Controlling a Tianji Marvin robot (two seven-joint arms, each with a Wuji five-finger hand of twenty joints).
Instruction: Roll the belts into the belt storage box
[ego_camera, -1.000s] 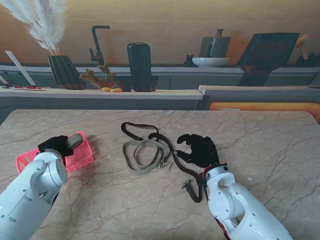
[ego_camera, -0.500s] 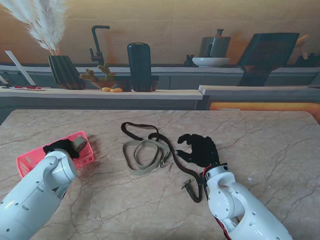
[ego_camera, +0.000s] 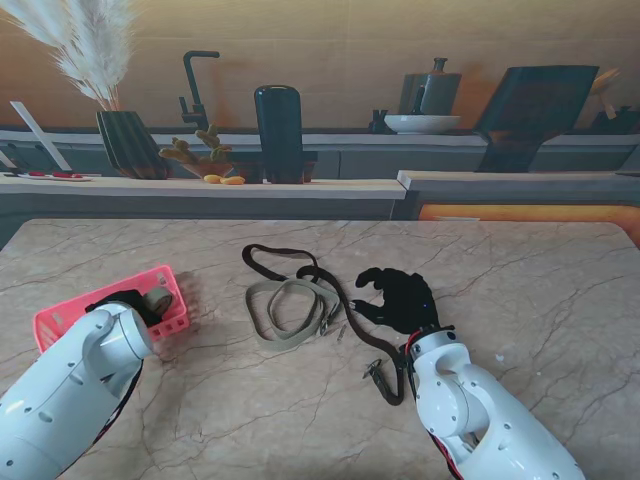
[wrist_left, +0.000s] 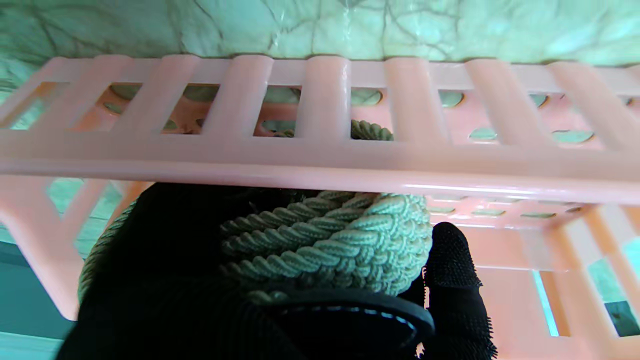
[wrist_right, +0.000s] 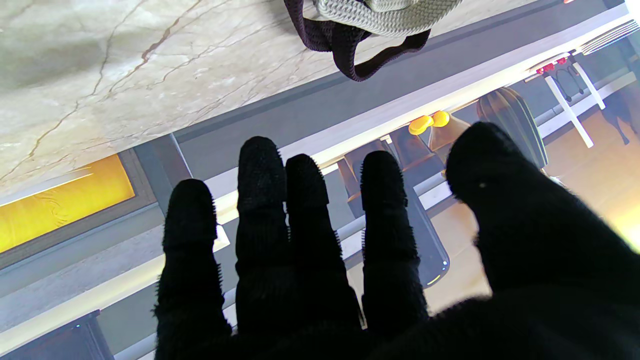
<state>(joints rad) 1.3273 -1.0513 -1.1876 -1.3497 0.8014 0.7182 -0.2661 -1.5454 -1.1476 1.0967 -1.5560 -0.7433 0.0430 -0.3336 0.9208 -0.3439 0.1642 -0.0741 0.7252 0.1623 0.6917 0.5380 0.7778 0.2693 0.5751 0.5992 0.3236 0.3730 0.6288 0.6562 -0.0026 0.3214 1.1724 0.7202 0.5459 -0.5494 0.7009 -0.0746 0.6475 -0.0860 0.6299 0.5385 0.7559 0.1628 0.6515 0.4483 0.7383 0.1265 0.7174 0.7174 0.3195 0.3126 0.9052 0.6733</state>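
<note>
A pink slatted belt storage box (ego_camera: 62, 318) lies on the table's left side. My left hand (ego_camera: 128, 301) is inside it, shut on a rolled greenish braided belt (wrist_left: 330, 240), which sits against the box's slatted wall (wrist_left: 320, 165). A loose beige belt (ego_camera: 285, 315) and a dark brown belt (ego_camera: 340, 300) lie tangled at the table's middle. My right hand (ego_camera: 398, 298) rests over the dark belt's right part, fingers (wrist_right: 260, 200) spread, holding nothing. The right wrist view shows both belts' loops, beige (wrist_right: 385, 15) over dark (wrist_right: 350, 55).
A counter beyond the table's far edge carries a dark ribbed vase with pampas grass (ego_camera: 130, 140), a black cylinder (ego_camera: 279, 132), a black tap (ego_camera: 192, 90) and a white bowl (ego_camera: 422, 123). Bare marble (ego_camera: 540, 280) lies to the right of my right hand.
My left hand, carrying the rolled belt, has moved from the box's far rim down into the box and nearer to me. The right hand and loose belts have stayed put.
</note>
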